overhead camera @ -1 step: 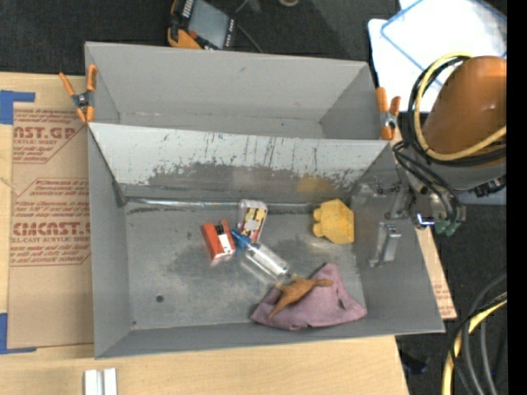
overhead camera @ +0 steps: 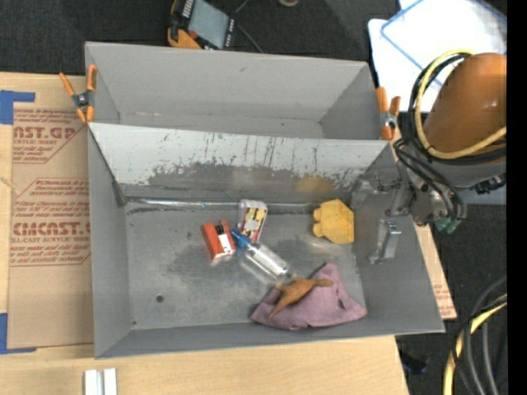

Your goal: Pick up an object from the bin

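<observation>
The gripper (overhead camera: 384, 239) hangs close by the right wall of the bin (overhead camera: 247, 97); whether it is spread or closed I cannot tell. Just left of it lies a yellow lumpy toy (overhead camera: 333, 220). A purple cloth (overhead camera: 321, 309) lies at the front wall. The left floor is bare.

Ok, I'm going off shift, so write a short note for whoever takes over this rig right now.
Gripper: low at the right side of the bin, just right of the yellow lump; nothing visibly held.
Things: purple cloth at the front with an orange thing on it; clear bottle, red box and white pack mid-floor.
Done: nothing lifted yet.
Left: grasp one thing and lift it out; the yellow lump looks nearest.
</observation>
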